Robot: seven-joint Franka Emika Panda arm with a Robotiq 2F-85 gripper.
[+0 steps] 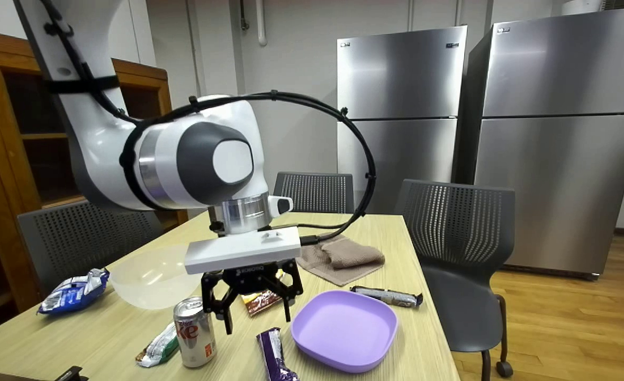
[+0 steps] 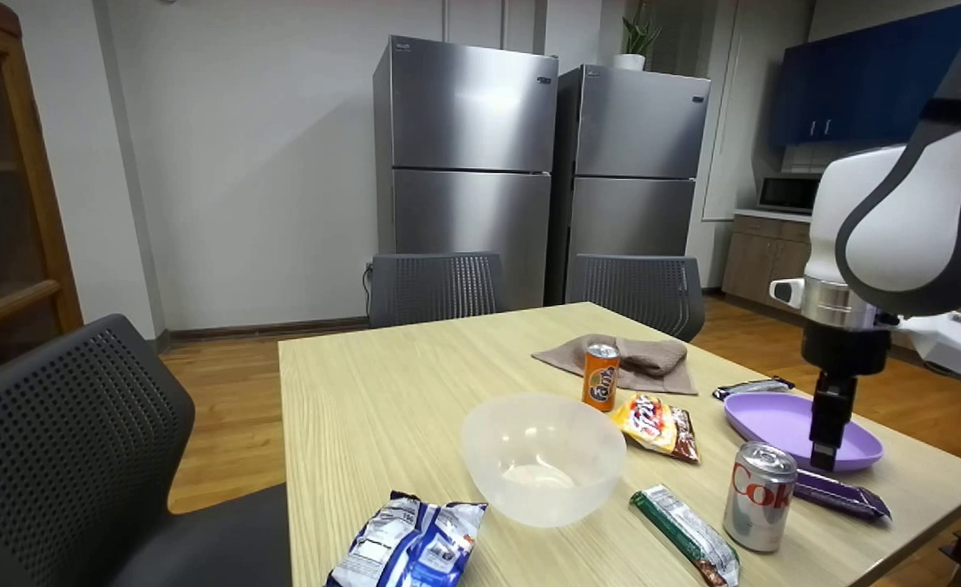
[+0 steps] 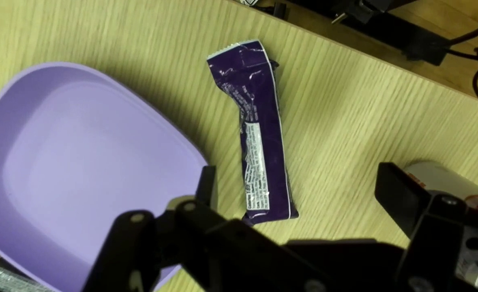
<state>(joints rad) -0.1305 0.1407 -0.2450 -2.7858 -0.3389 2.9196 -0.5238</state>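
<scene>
Item 1. My gripper [image 1: 259,323]: spread wide, nothing held, tips hanging above the table [image 2: 398,391].
Item 2. Purple-wrapped bar [image 3: 265,138]: flat on table, untouched; in wrist view it lies btwn the finger lines, lengthwise across my closing direction. Handling (my judgement): angle looks approx. right; I'd shift twd table edge so pads meet its mid, not the end, then descend straight & slow; the crimped flap would likely slip if pinched.
Item 3. Lilac dish [image 1: 346,328]: just beside bar; one finger overlaps its rim in wrist view, so prob. min. clearance that side.
Item 4. Coke can [image 2: 760,501]: upright, bar's opp. side; avoid knocking.
Item 5. Green-white bar [image 2: 685,534]: near can.
Outer stock: frosted bowl [image 2: 541,497], yellow snack bag [image 2: 651,420], Fanta can [image 2: 601,379], brown cloth [image 2: 651,360], silver-wrapped bar [image 1: 388,296], blue bag [image 2: 415,546].
</scene>
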